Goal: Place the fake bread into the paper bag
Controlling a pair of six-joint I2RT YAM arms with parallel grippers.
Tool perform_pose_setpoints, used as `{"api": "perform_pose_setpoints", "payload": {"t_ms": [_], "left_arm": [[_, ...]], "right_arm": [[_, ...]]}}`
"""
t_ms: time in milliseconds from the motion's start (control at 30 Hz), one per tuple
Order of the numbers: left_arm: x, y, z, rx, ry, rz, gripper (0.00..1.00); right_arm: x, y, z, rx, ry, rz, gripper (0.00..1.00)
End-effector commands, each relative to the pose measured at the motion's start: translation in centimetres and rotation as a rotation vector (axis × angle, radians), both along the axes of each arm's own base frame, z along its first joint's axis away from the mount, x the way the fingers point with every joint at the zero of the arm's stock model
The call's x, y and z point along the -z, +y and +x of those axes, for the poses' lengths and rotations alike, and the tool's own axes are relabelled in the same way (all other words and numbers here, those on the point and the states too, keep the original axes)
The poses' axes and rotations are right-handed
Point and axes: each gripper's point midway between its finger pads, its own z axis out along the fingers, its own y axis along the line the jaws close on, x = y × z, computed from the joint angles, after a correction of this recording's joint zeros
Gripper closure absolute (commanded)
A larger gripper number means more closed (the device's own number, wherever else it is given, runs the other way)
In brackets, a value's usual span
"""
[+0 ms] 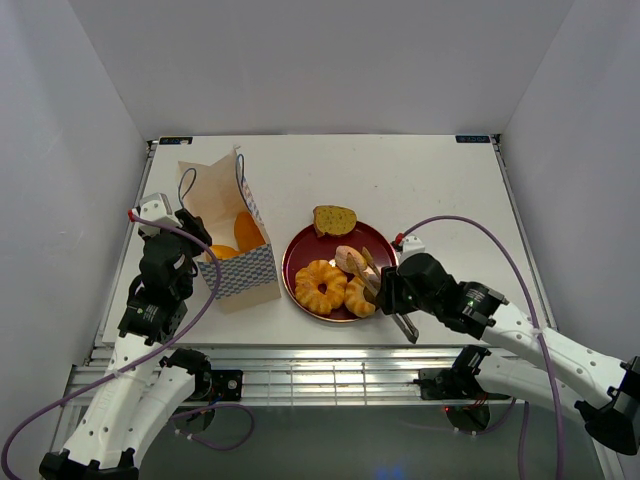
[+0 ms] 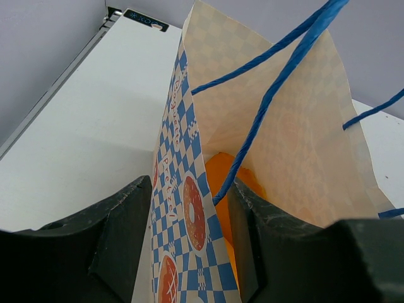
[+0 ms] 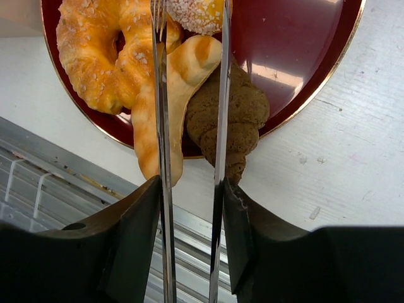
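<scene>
— Left gripper (image 2: 189,186)?
— We see it straddling the paper bag (image 2: 284,145) wall, left of frame.
— Right gripper (image 3: 192,196)?
— Clamped on tongs (image 3: 161,95), blades straddling pale fake bread (image 3: 189,63) on the plate (image 1: 372,240), center; orange rolls (image 1: 247,232) sit inside the bag.

The white left arm (image 1: 120,390) reaches forward, black left gripper (image 2: 186,214) about half open; the right arm (image 1: 540,340) angles leftward, black right gripper (image 3: 189,202) clamped, fingers narrowly apart.
</scene>
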Motion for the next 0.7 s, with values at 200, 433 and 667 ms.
{"api": "perform_pose_setpoints", "payload": {"t_ms": [200,433,667], "left_arm": [[0.0,-0.2,-0.2,0.015,0.009,0.006,0.38],[0.0,-0.1,-0.2,0.012,0.009,0.008,0.38],[-0.2,-0.2,-0.3,0.014,0.004,0.007,0.38]], "right_arm": [[-2.4,1.4,1.0,-0.048,-0.043,0.048,0.63],[-3.6,2.2,1.1,-0.084,-0.051,0.063,0.76],[-5.9,2.5,1.5,-0.100,-0.085,0.079,0.84]]}}
